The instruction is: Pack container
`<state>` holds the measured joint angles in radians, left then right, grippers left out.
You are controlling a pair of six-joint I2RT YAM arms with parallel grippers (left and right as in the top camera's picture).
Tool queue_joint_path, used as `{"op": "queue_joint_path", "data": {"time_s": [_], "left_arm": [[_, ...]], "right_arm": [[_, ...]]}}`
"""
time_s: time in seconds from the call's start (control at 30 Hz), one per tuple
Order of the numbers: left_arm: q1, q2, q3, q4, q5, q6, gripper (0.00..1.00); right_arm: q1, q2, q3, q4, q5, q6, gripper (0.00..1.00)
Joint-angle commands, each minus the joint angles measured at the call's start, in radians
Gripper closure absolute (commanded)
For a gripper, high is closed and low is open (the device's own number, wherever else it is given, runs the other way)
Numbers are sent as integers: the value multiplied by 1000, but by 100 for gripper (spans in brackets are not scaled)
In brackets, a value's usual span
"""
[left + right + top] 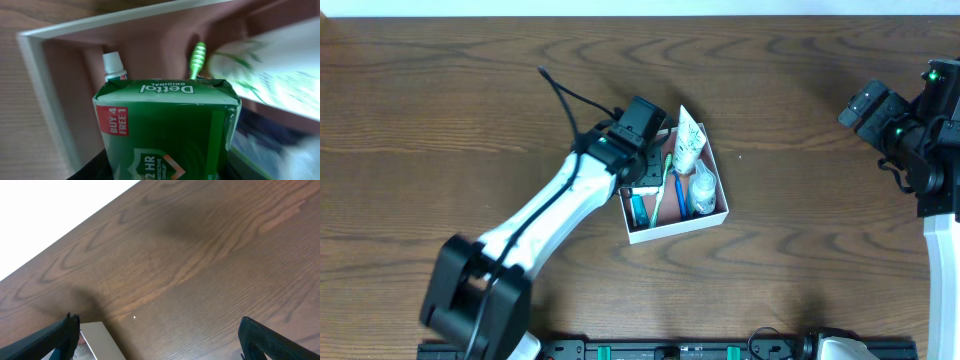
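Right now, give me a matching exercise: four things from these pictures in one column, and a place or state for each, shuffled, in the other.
1 Dettol soap packet
2 green toothbrush
3 white tube
4 right fingers

a spread open over the table
b lying in the container
c held in the left fingers
d poking past the container's far rim

Pairs: 1-c, 2-b, 3-d, 4-a.

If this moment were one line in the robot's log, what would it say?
left gripper: shut on Dettol packet, over container | right gripper: open, apart, over bare table
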<state>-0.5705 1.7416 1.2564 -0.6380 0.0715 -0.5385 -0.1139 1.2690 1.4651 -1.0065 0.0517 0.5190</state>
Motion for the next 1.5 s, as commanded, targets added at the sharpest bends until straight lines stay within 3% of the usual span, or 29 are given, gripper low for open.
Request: {"op": "queue_joint_path", "data": {"time_s": [0.0, 0.2, 0.27, 0.53, 0.77, 0.87, 1.0, 1.23, 1.47], "left_arm": [[2, 43, 6, 22, -1, -51, 51], [7, 18, 6, 27, 22, -28, 25], [18, -15, 6, 27, 21, 4, 2], [115, -250, 6, 43, -76, 57, 2], [209, -567, 6, 76, -385, 301, 2], [235, -694, 6, 65, -403, 373, 2], [257, -832, 6, -59, -403, 550, 2], [307, -893, -1, -307, -403, 662, 2], [334, -880, -100, -332, -394, 661, 2]], "right_arm": [[-5, 1, 11, 0, 0, 12, 1], [-5, 1, 11, 0, 0, 11, 1], [-5, 1, 11, 0, 0, 11, 1], [-5, 1, 11, -1, 0, 11, 1], [-5, 1, 11, 0, 0, 11, 1], [-5, 1, 11, 0, 0, 11, 1], [-5, 1, 11, 0, 0, 11, 1], [-5, 1, 11, -1, 0, 11, 1], [-5, 1, 11, 0, 0, 11, 1]]}}
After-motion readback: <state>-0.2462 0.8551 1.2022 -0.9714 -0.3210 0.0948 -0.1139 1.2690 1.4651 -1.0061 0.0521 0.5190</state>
